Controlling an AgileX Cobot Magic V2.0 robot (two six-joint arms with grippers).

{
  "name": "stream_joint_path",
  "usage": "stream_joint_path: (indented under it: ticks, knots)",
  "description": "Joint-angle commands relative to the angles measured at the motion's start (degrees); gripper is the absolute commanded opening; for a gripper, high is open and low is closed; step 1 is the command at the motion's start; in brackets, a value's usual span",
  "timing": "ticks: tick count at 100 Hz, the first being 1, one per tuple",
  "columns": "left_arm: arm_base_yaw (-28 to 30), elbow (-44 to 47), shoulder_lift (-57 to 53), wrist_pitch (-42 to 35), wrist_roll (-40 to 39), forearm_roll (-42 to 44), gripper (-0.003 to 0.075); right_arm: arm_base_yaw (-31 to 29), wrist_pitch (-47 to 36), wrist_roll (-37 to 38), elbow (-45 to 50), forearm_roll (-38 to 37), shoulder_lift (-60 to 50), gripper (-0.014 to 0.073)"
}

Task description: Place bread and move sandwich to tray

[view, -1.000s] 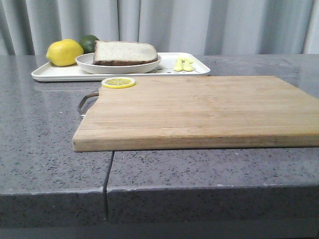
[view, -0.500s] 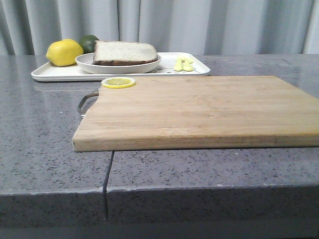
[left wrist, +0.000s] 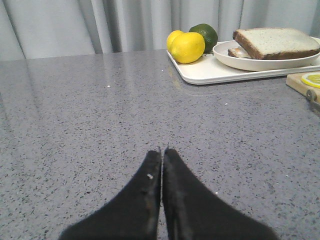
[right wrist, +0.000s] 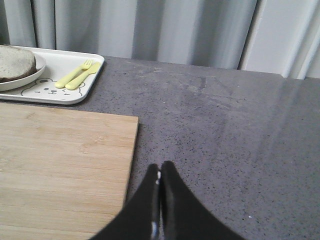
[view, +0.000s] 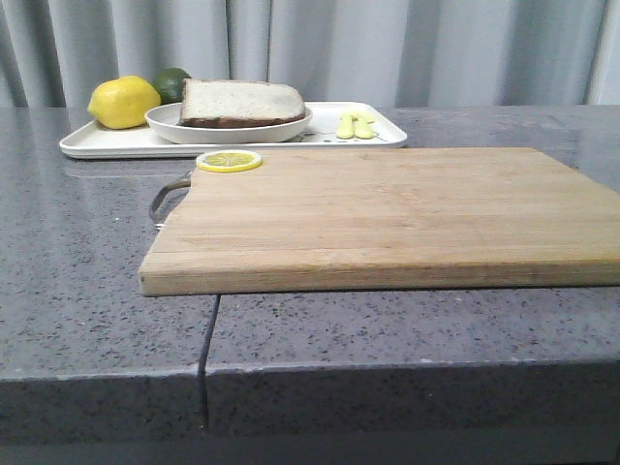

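The bread, a thick slice with pale crumb and dark crust, lies on top of the sandwich in the round white plate. That plate stands on the white tray at the back left. In the left wrist view a thinner slice peeks out under the bread; no egg shows. My left gripper is shut and empty over bare counter, well short of the tray. Also shut and empty, my right gripper hovers beside the wooden board's right edge. Neither gripper shows in the front view.
A wooden cutting board with a metal handle fills the middle, a lemon slice on its far left corner. A lemon, a lime and yellow toy cutlery share the tray. Grey curtains hang behind.
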Motion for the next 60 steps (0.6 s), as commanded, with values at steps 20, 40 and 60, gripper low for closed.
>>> stream_joint_path:
  ticks: [20,40,60]
  knots:
    - [0.1,0.9,-1.9,-4.2,-0.6,-0.5,-0.0019,0.1,-5.0,-0.1,-1.4,0.0,0.3,-0.0067]
    - [0.1,0.9,-1.9,-4.2,-0.6,-0.5,-0.0019,0.1,-5.7,0.5,2.3,-1.1,-3.2,-0.0067]
    - [0.1,0.9,-1.9,-4.2,-0.6,-0.5,-0.0019,0.1,-9.4,1.5,12.5,-1.2,-12.5,-0.0067]
